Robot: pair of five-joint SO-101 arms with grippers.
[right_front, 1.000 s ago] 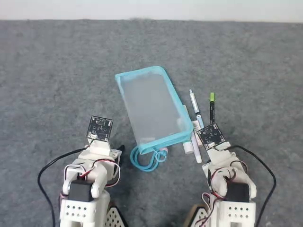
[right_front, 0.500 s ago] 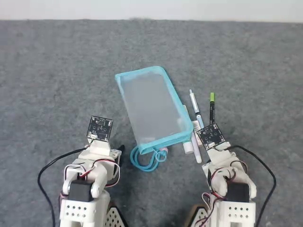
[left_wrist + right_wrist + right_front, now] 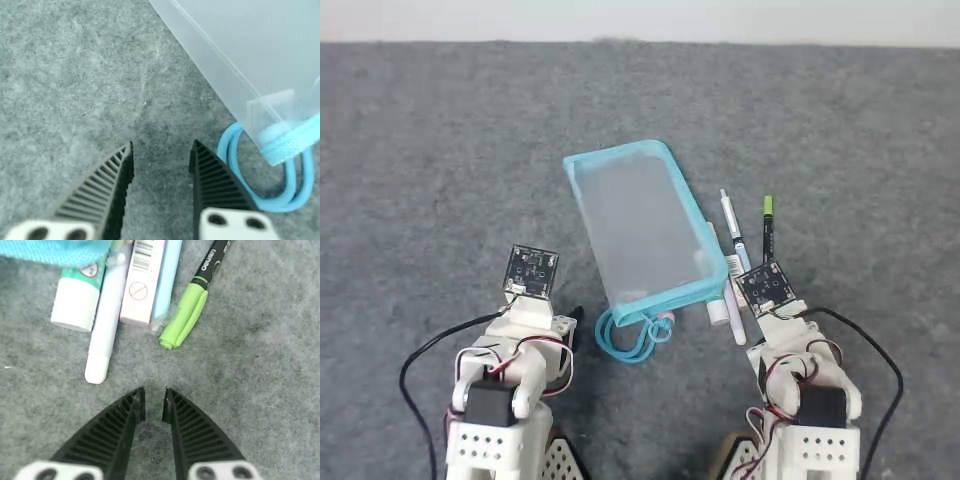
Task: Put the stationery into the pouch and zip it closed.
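Right wrist view: right hand [image 3: 153, 402] barely parted, empty, just short of the stationery [image 3: 102, 340].
The green-capped pen [image 3: 186, 319] looks light, stiff and slick, so pinch mid-barrel. The soft pouch [image 3: 645, 235] lies central on the tabletop [image 3: 440, 150], just beside; left hand [image 3: 161, 155] half open, empty.

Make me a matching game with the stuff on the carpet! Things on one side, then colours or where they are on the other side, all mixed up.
Things:
1. pouch
2. black pen's cap
3. white pen
4. left gripper

Matches:
A. lime green
B. open, over bare grey carpet
C. clear with a turquoise edge
D. lying between the pouch and the black pen

Pairs: 1-C, 2-A, 3-D, 4-B
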